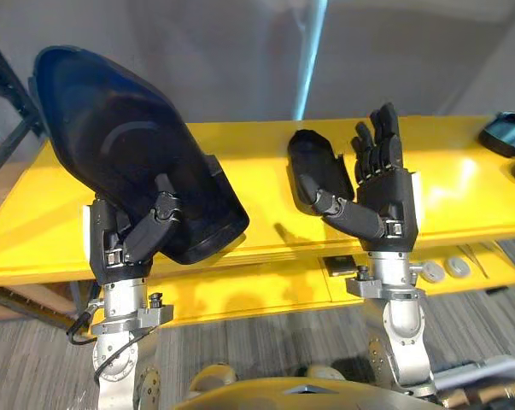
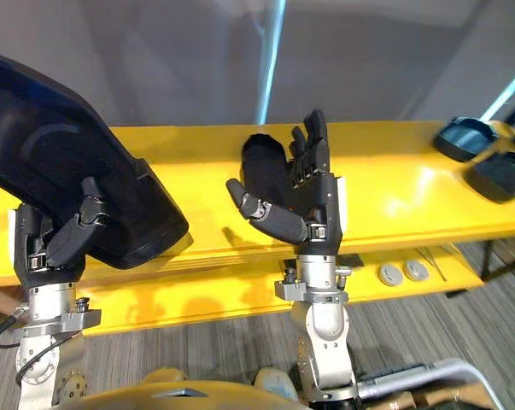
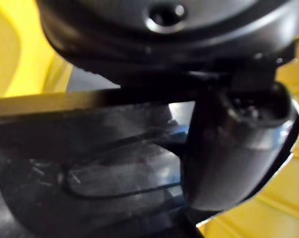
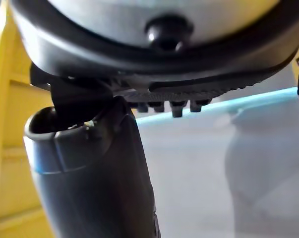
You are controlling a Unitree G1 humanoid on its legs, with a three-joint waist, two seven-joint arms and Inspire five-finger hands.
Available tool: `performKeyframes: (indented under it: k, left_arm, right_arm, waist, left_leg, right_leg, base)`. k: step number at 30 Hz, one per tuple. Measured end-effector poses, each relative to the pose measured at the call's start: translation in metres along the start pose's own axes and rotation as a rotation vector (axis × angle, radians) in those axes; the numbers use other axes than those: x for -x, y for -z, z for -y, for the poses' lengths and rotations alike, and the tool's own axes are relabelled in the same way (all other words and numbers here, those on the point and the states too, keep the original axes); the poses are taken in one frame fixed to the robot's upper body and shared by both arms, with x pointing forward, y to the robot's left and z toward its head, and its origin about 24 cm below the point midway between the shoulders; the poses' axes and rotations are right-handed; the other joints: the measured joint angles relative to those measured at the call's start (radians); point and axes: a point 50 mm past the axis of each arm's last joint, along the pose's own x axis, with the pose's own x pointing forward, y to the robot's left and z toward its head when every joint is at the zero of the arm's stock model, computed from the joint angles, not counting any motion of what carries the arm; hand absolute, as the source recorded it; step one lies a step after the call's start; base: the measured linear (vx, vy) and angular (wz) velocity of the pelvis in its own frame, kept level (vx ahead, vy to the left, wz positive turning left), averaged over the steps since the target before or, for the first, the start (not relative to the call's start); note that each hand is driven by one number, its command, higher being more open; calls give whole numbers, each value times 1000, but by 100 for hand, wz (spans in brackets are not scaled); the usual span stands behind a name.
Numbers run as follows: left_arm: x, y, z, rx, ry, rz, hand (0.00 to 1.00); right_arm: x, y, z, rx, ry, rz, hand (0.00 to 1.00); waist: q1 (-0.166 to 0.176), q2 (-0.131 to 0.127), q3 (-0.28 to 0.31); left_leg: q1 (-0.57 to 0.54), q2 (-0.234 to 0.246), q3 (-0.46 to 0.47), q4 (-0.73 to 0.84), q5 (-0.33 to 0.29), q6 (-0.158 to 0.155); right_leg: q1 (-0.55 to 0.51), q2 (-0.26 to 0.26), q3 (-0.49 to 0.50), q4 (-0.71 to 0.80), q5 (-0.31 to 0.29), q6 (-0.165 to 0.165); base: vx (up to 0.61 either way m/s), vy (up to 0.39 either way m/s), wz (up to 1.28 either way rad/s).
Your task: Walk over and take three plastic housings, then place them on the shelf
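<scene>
My left hand (image 1: 125,235) is raised in front of the yellow shelf (image 1: 462,188) and is shut on a large black plastic housing (image 1: 129,145). Its thumb (image 3: 233,148) is curled over the housing's rim, and the shell (image 3: 114,163) stands tilted above the palm. My right hand (image 1: 385,196) is upright and open, with straight fingers and the thumb (image 4: 89,168) sticking out. It holds nothing. A smaller black housing (image 1: 313,171) lies on the shelf top just beyond that thumb, apart from it.
Two more black housings (image 2: 466,137) (image 2: 500,175) rest at the shelf's far right end. Round grey discs (image 2: 404,273) sit on a lower yellow level. A grey wall rises behind the shelf, and a dark metal rack frame (image 1: 1,94) stands at the far left.
</scene>
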Motion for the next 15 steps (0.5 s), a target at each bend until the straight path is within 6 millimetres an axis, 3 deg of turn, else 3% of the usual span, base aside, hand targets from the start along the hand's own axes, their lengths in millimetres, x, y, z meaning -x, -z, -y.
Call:
performKeyframes:
  k: [1, 2, 3, 4, 9, 13, 15]
  left_arm:
    - [-1, 0, 3, 13, 19, 8, 0]
    - [-1, 0, 4, 21, 28, 13, 0]
    - [-4, -1, 6, 38, 53, 27, 0]
    - [-7, -2, 9, 45, 79, 49, 0]
    - [-16, -5, 10, 27, 131, 86, 0]
    - [-14, 4, 8, 23, 127, 33, 0]
    - [-13, 5, 9, 9, 125, 19, 0]
  right_arm:
    - [2, 0, 11, 31, 45, -8, 100]
    - [3, 0, 16, 41, 72, -11, 100]
    - [4, 1, 23, 59, 123, -15, 100]
    - [4, 2, 30, 72, 167, -17, 100]
    - [0, 8, 30, 68, 241, -11, 100]
    - [-4, 0, 32, 50, 258, 59, 100]
    - [-5, -6, 29, 23, 253, 90, 100]
  waist:
    - [-5, 18, -10]
    - [-7, 29, -16]
    - [-1, 39, -22]
    - [-3, 37, -25]
    - [-4, 3, -12]
    - [-7, -2, -8]
    - [-19, -3, 7]
  left_leg:
    - [-4, 54, 106, -29, 40, -3]
    - [2, 70, 141, -54, 78, -10]
    - [25, 70, 189, -113, 135, -68]
    - [41, 46, 194, -163, 167, -80]
    - [51, 22, 191, -247, 216, -90]
    - [80, 22, 219, -270, 225, -89]
    - [56, 27, 218, -198, 214, -79]
  right_leg:
    - [26, -6, -51, -22, 0, 0]
    - [35, -11, -69, -28, 0, 0]
    - [47, -30, -83, -30, 1, 0]
    - [54, -37, -83, -39, 2, 1]
    - [65, -45, -76, -119, 36, 20]
    - [73, -40, -46, -138, 51, 21]
    - [83, -38, -38, -138, 39, 14]
  base:
    - [173, -90, 94]
    - [146, -5, 95]
    - [102, 11, 71]
    - [87, 23, 57]
    - [22, 41, 11]
    - [-13, 19, -19]
    - [-50, -7, 1]
